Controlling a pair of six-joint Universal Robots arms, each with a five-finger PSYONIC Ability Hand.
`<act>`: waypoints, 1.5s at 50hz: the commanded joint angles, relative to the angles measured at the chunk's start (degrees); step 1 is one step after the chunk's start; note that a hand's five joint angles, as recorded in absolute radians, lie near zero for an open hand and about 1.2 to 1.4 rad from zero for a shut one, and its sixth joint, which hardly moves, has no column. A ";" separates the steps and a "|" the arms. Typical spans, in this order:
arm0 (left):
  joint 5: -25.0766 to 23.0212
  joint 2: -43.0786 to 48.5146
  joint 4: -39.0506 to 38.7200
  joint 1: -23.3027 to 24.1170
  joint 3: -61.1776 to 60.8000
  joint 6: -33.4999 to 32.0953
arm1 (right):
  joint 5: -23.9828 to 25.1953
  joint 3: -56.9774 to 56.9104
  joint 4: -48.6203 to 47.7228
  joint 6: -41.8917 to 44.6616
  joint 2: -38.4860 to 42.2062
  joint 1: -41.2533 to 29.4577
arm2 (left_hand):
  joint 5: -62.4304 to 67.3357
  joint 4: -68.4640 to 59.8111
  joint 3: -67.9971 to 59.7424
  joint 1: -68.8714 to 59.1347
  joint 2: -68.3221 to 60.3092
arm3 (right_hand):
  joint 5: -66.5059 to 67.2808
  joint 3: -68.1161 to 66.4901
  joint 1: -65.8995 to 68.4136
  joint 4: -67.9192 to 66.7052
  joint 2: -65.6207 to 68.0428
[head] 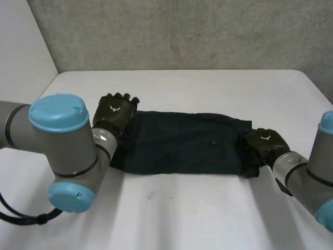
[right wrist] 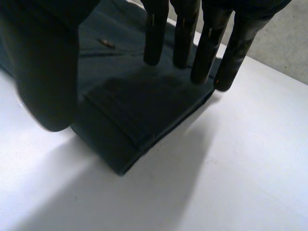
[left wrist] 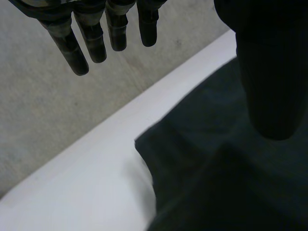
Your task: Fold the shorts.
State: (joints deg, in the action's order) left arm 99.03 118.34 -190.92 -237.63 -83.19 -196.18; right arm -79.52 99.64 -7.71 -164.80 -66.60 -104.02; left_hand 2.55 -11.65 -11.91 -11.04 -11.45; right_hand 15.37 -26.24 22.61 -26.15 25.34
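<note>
Dark navy shorts (head: 182,143) lie flat across the middle of the white table (head: 197,213), stretched from side to side. My left hand (head: 115,112) moves in the air at the shorts' left end, open with its fingers (left wrist: 96,38) straight above the table's far edge and its thumb (left wrist: 269,72) over the cloth (left wrist: 216,168). Over the right end hovers my right hand (head: 266,143), also open: straight fingers (right wrist: 207,43) and thumb (right wrist: 43,62) stand spread above a hemmed corner of the shorts (right wrist: 134,110) without gripping it.
A grey wall (head: 182,31) runs behind the table's far edge. Bare white table surface lies in front of the shorts and beyond both ends. A small brown speck (head: 214,141) sits on the cloth.
</note>
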 commanded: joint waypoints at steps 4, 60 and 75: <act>0.02 0.49 0.02 -0.11 -1.98 0.09 | -0.99 0.03 -7.76 1.32 4.37 1.10 | -1.49 0.59 0.86 -0.02 0.39 | 54.63 -53.76 57.39 -53.85 54.66; 0.02 7.85 11.16 8.24 15.86 10.80 | 13.86 -19.46 8.64 -8.54 5.31 -9.00 | -0.15 -0.76 -0.49 -1.36 -0.95 | -15.37 16.24 -12.61 16.15 -15.34; 3.45 15.52 22.79 8.42 17.62 15.21 | 0.94 -28.62 19.14 6.07 17.82 -9.18 | -0.48 -0.42 -0.15 -1.03 -0.62 | -15.37 16.24 -12.61 16.15 -15.34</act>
State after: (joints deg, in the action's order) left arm 100.22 134.57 -168.78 -228.94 -65.02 -180.73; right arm -75.02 71.46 11.32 -161.95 -49.42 -113.18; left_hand 2.56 -11.64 -11.91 -11.04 -11.45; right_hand 2.97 -12.05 10.42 -13.28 12.27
